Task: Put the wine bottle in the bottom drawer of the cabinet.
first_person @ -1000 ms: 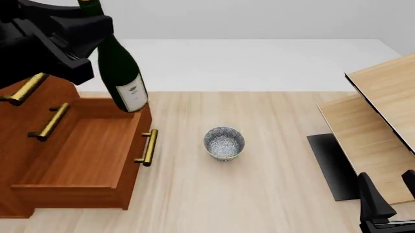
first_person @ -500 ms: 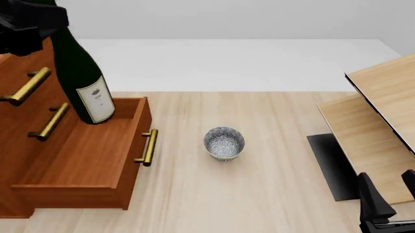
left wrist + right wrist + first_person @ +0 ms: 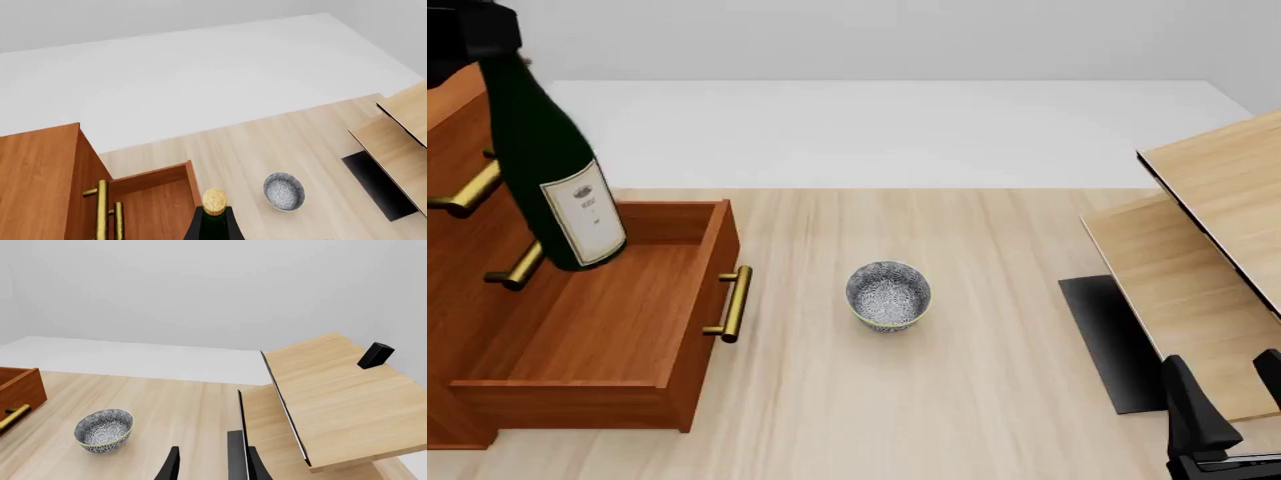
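The wine bottle (image 3: 551, 170), dark green with a white label, hangs tilted over the back of the open bottom drawer (image 3: 601, 310). My left gripper (image 3: 474, 30) is shut on its neck at the top left edge of the front view. The fingers are mostly out of frame. In the left wrist view only the cork (image 3: 214, 200) and neck show, above the drawer (image 3: 157, 200). The cabinet (image 3: 454, 215) stands at the left. My right gripper (image 3: 1232, 400) is open and empty at the near right; it also shows in the right wrist view (image 3: 203, 467).
A speckled grey bowl (image 3: 889, 294) sits on the table right of the drawer's brass handle (image 3: 734, 303). It also shows in the right wrist view (image 3: 103, 430). Pale light-wood furniture (image 3: 1214, 230) and a black mat (image 3: 1108, 340) are at the right.
My left gripper has carried the wine bottle leftward, from over the drawer's back right corner to over its back left part. The right arm has not moved.
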You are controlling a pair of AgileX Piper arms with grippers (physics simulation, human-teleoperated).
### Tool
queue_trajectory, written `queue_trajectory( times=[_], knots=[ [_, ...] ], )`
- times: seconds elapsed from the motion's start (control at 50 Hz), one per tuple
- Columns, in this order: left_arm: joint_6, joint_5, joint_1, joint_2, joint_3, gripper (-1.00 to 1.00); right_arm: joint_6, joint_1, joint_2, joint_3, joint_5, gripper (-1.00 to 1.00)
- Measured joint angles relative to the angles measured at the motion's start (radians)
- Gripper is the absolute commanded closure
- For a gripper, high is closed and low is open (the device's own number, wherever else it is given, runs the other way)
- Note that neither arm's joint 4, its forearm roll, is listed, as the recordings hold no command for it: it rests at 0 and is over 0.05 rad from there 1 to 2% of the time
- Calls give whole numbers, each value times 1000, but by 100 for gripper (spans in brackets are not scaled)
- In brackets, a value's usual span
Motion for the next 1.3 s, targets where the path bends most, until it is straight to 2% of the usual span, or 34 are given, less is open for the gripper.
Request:
queue_trajectory(
  times=[0.44, 1.3],
  knots=[
    [-51, -7, 60, -20, 94, 100, 1, -2, 0, 0, -1, -100],
    [-70, -127, 88, -52, 332, 100, 1, -6, 0, 0, 0, -100]
  ],
)
